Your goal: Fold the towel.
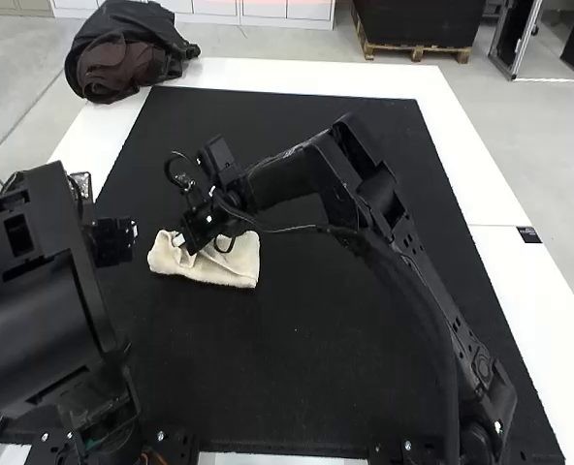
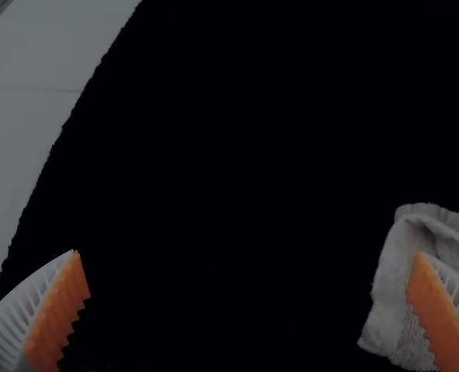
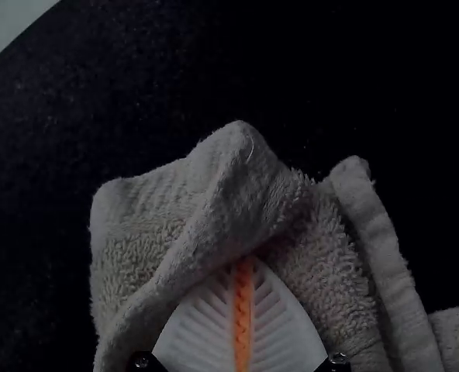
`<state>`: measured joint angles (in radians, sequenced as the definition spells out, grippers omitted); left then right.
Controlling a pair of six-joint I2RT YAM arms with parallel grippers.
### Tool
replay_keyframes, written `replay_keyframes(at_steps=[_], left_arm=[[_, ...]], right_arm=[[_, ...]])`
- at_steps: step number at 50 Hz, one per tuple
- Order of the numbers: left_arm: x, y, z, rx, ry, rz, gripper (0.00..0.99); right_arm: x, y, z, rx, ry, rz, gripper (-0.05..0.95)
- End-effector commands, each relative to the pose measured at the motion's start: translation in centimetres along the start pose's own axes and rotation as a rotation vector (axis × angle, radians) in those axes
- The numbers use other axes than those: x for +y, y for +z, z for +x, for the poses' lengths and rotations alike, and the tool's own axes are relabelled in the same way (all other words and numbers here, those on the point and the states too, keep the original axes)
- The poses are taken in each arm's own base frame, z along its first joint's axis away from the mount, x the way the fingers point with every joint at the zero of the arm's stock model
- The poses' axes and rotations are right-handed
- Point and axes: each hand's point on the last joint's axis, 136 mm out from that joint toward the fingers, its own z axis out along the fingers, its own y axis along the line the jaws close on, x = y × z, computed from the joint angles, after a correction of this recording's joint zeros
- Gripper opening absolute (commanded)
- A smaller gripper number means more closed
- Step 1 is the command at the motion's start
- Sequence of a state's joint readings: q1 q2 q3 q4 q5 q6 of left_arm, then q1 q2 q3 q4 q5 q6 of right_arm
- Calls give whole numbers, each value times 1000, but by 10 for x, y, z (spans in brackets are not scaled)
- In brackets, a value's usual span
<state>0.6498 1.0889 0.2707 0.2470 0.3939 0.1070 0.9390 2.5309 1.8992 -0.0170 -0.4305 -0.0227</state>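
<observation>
Towel (image 1: 231,270) part-folded at my right end effector (image 3: 243,262), pressed together; left end effector (image 2: 247,254) spread. Likely mid-fold; next, flatten flap (image 3: 233,190).

The towel (image 1: 224,273) is showing plain cream, turning grey in the dim wrist views, while the mat (image 1: 374,310) is lying solid black against the white table (image 1: 529,281). The left arm (image 1: 25,320) and right arm (image 1: 428,281) are wearing black, their fingers (image 2: 28,302) displaying white ribbing with orange pads (image 2: 55,325). The bag (image 1: 171,39) is pairing black with dark brown.
</observation>
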Motion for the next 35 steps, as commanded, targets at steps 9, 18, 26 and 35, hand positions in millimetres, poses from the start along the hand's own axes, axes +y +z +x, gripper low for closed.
replay_keyframes(at_steps=[9,18,26,35], left_arm=[[-1,-2,-11,-34,4,9,966],[-1,-2,-14,-37,1,10,966],[-1,-2,-16,-30,-2,11,966],[-1,-3,-16,-27,-8,12,966]], right_arm=[[7,-1,-5,11,31,-26,-21],[16,-16,-21,1,46,-33,-21],[20,-31,-33,2,58,-38,-20],[28,-42,-46,-9,65,-45,-20]])
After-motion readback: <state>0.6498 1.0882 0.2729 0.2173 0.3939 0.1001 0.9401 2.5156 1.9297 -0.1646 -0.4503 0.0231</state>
